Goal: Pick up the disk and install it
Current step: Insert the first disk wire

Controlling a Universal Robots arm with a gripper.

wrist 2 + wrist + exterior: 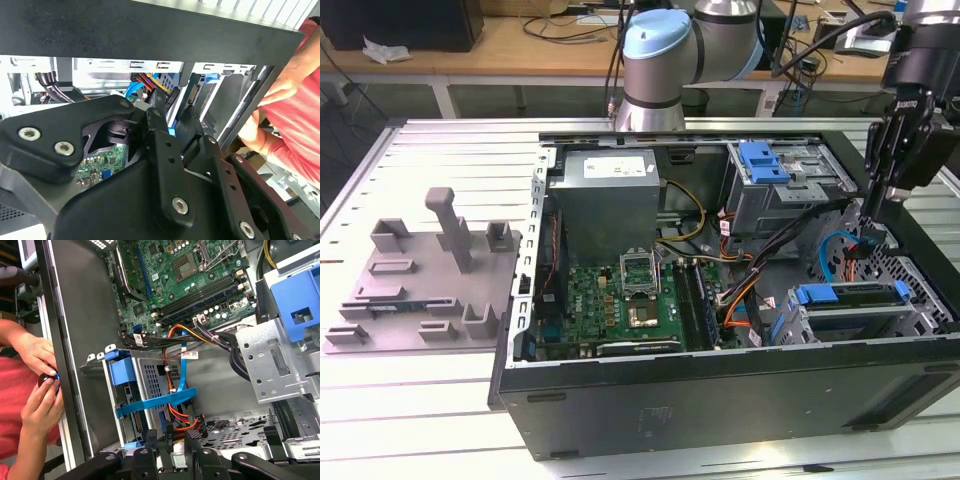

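Reaching down into the open computer case (720, 400) on the exterior view's right, the gripper (868, 232) hangs close to the case's side wall, its tip at the blue data cable (835, 255). The disk (850, 297) lies flat in the drive cage at the case's near corner on that same side, with its bright blue carrier frame uppermost. It sits just beside the gripper and lower than it, apart from it.

In the first wrist view the disk (122, 372) is slotted in its cage ahead of the gripper (171, 440). The blue cable crosses the cage's side, and a black connector (194, 421) with red and orange wires lies near the tip. In the second wrist view the gripper (173, 117) shows a narrow gap at its jaws with a bit of blue inside it. Whether they are clenched on something or released I cannot tell.

A person's hands (40, 375) are at the outer face of the case wall, pinching a small dark object. Deeper in the case stand the grey power-supply box (605, 195) and the green motherboard (620, 295). A grey fixture plate (420, 275) rests on the slatted table (420, 420), beside the case on the exterior view's left.
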